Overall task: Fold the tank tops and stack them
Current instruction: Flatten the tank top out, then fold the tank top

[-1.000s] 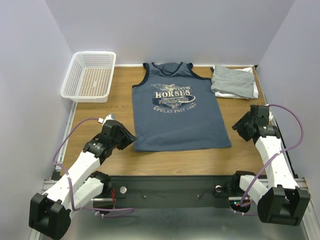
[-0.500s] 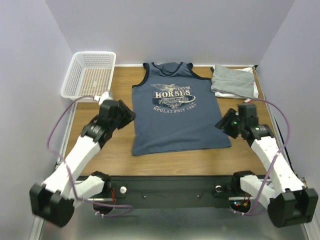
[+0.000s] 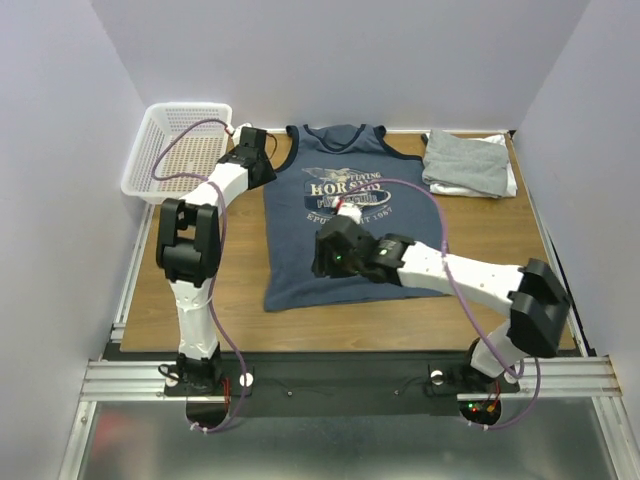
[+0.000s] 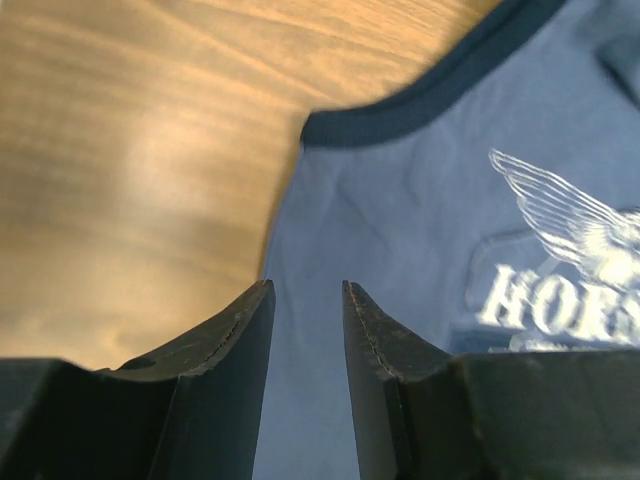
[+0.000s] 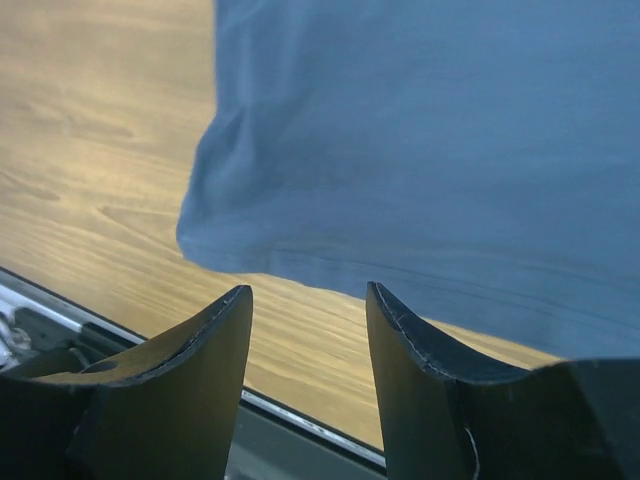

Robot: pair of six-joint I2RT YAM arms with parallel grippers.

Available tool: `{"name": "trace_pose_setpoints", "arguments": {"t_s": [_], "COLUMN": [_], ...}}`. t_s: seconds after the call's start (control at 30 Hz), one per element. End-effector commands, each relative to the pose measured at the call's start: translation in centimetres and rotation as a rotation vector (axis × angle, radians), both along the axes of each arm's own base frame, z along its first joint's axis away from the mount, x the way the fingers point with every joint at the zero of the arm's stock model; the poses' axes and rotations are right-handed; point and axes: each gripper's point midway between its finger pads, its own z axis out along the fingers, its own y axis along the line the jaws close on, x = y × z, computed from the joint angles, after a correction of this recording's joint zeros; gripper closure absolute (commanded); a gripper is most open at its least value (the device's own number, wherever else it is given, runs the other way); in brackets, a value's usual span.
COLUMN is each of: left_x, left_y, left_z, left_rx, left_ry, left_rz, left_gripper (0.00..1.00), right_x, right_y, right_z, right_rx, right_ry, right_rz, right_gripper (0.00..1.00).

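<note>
Top external view: the navy tank top (image 3: 420, 215) lies flat in the middle of the bench (image 3: 240, 250). Its neck points to the far edge, its hem to the near edge, and the pale "HORSES" print (image 3: 345, 185) faces up. A folded grey tank top (image 3: 465, 160) sits in the far right corner on top of a white one (image 3: 512, 182), well apart from the navy one. A white mesh basket (image 3: 175, 108) stands at the far left corner.

The left arm reaches toward the far edge, and the left hand (image 3: 250, 148) sits at the navy top's left shoulder, near the basket. The right arm stretches across the cloth from the right edge, with the right hand (image 3: 320, 260) over the lower left part of the shirt.

Left wrist view: the left hand (image 4: 305, 290) has its fingers (image 4: 235, 335) a little apart, with nothing pinched between them. Through the gap shows blue cloth (image 4: 400, 230), right at the shirt's left side edge. Just beyond is the dark armhole trim (image 4: 430, 95), and bare wood (image 4: 130, 150) lies to the left.

Right wrist view: the right hand (image 5: 308, 290) is spread and holds nothing. It hangs over the cloth a little inside the hem, beside the rounded near left corner of the shirt (image 5: 450, 130).
</note>
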Motion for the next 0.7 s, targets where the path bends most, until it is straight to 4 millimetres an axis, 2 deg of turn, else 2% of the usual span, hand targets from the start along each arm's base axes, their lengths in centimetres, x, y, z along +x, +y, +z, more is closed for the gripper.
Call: {"name": "trace_pose_setpoints", "arguments": {"t_s": [0.0,0.1,0.27,0.3,0.37,0.4,0.43,0.47,0.57,0.67], "left_x": [2.6,4.1,5.1,5.4,5.5,5.4,5.4,5.5,5.4,5.6], "left_y": [0.6,0.5,1.4,1.5,1.8,1.8,1.8,1.8,2.1,2.3], "left_z": [-0.6,-2.3,-3.8,-4.0,-4.2,-4.5,-4.5,-4.5,-4.7,-4.7], "left_rx": [0.084,0.103,0.147,0.158,0.167,0.169,0.169,0.170,0.174,0.171], "left_ry": [-0.006,0.007,0.030,0.032,0.034,0.041,0.038,0.032,0.028,0.025], "left_rz": [-0.068,-0.080,-0.053,-0.052,-0.042,-0.046,-0.046,-0.045,-0.038,-0.038], "left_gripper": [0.56,0.55,0.55,0.57,0.61,0.66,0.69,0.71,0.79,0.85], "right_x": [0.0,-1.0,-2.2,-2.8,-3.2,-3.4,-4.2,-4.4,-5.1,-5.2], "right_y": [5.2,7.7,9.9,10.6,11.7,12.1,12.8,13.6,14.8,15.2], "right_z": [2.3,0.8,-1.0,-1.7,-1.7,-1.9,-2.9,-2.5,-3.9,-5.2], "right_rx": [0.032,-0.008,-0.059,-0.081,-0.092,-0.100,-0.121,-0.119,-0.157,-0.181], "right_ry": [-0.117,-0.122,-0.138,-0.148,-0.167,-0.176,-0.176,-0.193,-0.214,-0.214], "right_rz": [0.030,0.077,0.129,0.153,0.179,0.186,0.208,0.222,0.241,0.241], "right_gripper": [0.45,0.45,0.46,0.46,0.46,0.46,0.46,0.46,0.46,0.46]}}
